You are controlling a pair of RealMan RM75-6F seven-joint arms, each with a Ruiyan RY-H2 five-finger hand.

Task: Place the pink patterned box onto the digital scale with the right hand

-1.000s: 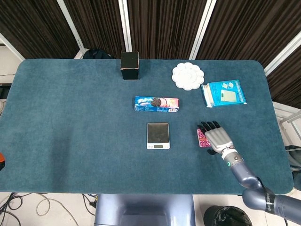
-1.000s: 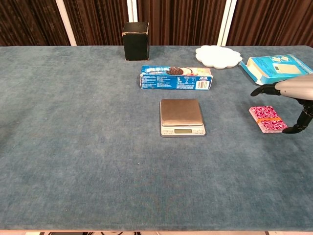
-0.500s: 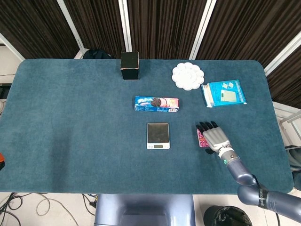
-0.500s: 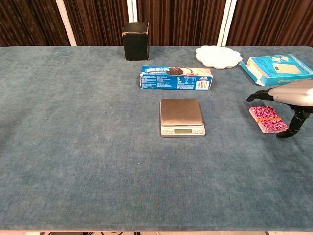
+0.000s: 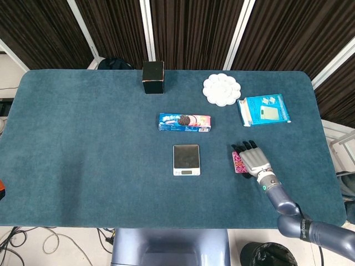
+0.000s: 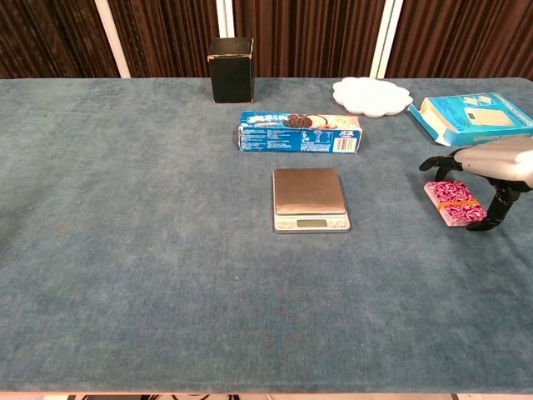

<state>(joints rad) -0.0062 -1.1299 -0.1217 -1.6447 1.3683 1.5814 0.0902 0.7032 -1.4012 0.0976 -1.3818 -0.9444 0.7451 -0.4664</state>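
The pink patterned box [image 5: 238, 162] [image 6: 454, 202] lies flat on the blue table, right of the digital scale [image 5: 186, 159] [image 6: 310, 198]. My right hand [image 5: 255, 160] [image 6: 495, 162] hovers low over the box's right part. Its fingers reach past the far edge and the thumb comes down at the near right corner. The box still rests on the table, and I cannot tell whether the fingers touch it. The scale's steel plate is bare. My left hand is out of both views.
A blue cookie box [image 5: 184, 122] [image 6: 300, 133] lies just behind the scale. Further back stand a black box [image 5: 153, 77] [image 6: 231, 70] and a white palette dish [image 5: 222, 89] [image 6: 372, 95]. A light blue carton [image 5: 263, 110] [image 6: 470, 115] lies behind my right hand.
My right hand has shifted slightly left and lower over the pink box, its thumb drawing in toward the box's near corner. The box has not moved.
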